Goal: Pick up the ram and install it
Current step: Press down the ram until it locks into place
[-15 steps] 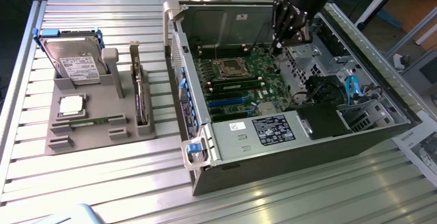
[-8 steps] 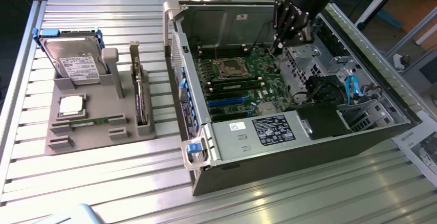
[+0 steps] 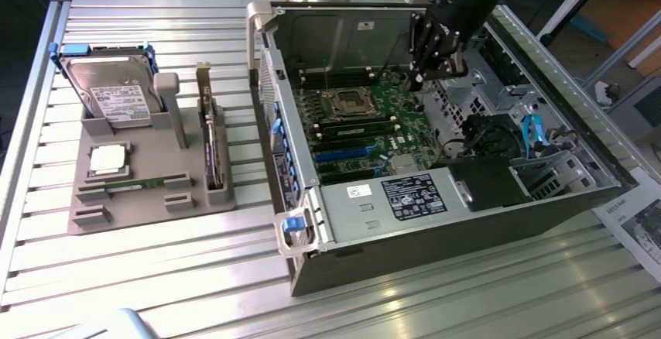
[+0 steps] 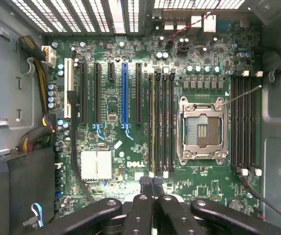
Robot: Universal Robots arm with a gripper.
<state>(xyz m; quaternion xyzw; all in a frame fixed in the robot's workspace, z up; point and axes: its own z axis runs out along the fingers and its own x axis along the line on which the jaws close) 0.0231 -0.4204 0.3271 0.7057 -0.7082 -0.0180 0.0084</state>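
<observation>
The gripper [image 4: 151,183]: fingers pressed together, empty, inside computer case [image 3: 434,250] above motherboard [image 4: 130,147]. The ram [image 3: 135,186] lies in grey tray [image 3: 150,165] with hard drive [image 3: 114,91], well apart from gripper. Contents of nearest memory slot [image 4: 153,122] unclear.

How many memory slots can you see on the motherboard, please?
8: one bank of four between the processor socket and the blue slot; another bank of four beyond the socket.

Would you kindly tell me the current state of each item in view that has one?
gripper: shut, empty, over the motherboard.
ram: lying in the grey holder, not gripped.
computer case: on its side, open.
processor socket: empty.
hard drive: upright in the holder.
expansion card: upright in the holder.
</observation>
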